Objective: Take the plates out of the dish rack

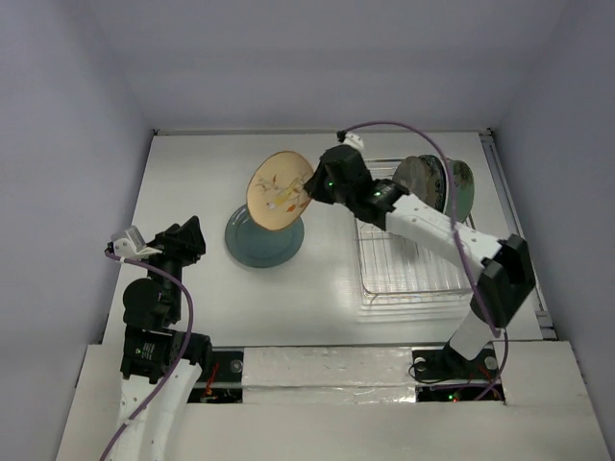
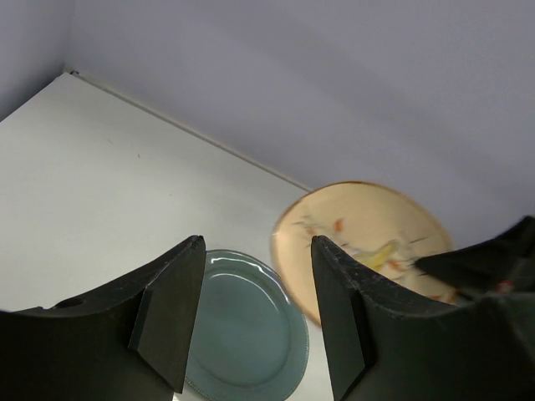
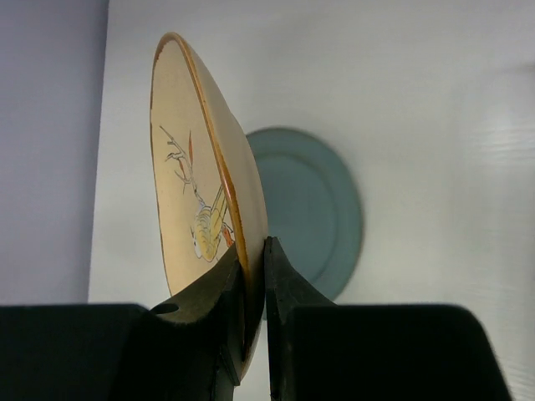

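Observation:
My right gripper is shut on the rim of a cream plate with a flower and orange edge, holding it tilted on edge above the plain teal plate, which lies flat on the table. The right wrist view shows the cream plate pinched between my fingers, the teal plate behind it. The silver wire dish rack stands at the right with a dark plate and a greenish plate upright at its far end. My left gripper is open and empty, left of the teal plate.
White table with walls at the back and sides. The right arm stretches across the rack. In the left wrist view the cream plate hangs beyond my open fingers.

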Robot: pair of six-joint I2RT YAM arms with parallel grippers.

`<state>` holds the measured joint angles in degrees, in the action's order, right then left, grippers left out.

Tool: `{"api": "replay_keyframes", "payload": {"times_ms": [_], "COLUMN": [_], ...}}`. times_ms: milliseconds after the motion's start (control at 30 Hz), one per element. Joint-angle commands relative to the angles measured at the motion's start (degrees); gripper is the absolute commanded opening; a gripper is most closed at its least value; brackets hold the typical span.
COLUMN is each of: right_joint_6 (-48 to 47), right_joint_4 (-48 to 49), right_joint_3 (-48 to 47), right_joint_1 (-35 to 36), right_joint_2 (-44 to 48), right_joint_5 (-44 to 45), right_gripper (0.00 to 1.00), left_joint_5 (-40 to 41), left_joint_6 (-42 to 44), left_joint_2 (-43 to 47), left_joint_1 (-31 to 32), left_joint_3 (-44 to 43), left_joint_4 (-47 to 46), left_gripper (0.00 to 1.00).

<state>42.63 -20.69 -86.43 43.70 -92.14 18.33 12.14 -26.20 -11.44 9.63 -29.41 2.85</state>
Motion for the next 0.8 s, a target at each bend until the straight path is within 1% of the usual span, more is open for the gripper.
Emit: {"api": "replay_keyframes", "payload": {"times_ms": [0, 67, 133, 433, 567, 767], "right_joint_6": [11.4, 14.7, 16.4, 20.6, 23.5, 25.3], "right_joint_4": [20.9, 25.2, 27.5, 34.9, 40.3, 41.9], "right_joint_3": [-0.9, 0.0, 1.3, 9.6, 13.0, 15.7], "right_joint_1": [1.5, 1.5, 2.1, 3.8, 4.3, 4.8], "right_joint_2": [-2.6, -4.7, -7.3, -13.1, -16.0, -17.8], "right_joint_5": [-7.1, -8.7, -9.4, -10.3, -12.4, -11.6], "right_gripper": [0.00, 0.00, 0.00, 0.00, 0.00, 0.00], "left_joint_5": [-0.3, -0.3, -0.3, -0.3, -0.3, -0.3], "left_joint_6": [0.2, 0.2, 0.1, 0.0, 0.0, 0.0], "left_joint_2": [-0.3, -0.2, -0.2, 0.0, -0.2, -0.2], "left_joint_1": [-0.1, -0.1, -0.1, -0.1, -0.1, -0.1], "left_joint_3": [-1.3, -1.3, -1.3, -1.2, -1.1, -1.2], "left_joint_4": [-2.4, -2.5, -2.5, -2.5, -2.5, -2.5], "left_gripper": [0.50, 0.50, 0.50, 0.50, 0.50, 0.50]}}
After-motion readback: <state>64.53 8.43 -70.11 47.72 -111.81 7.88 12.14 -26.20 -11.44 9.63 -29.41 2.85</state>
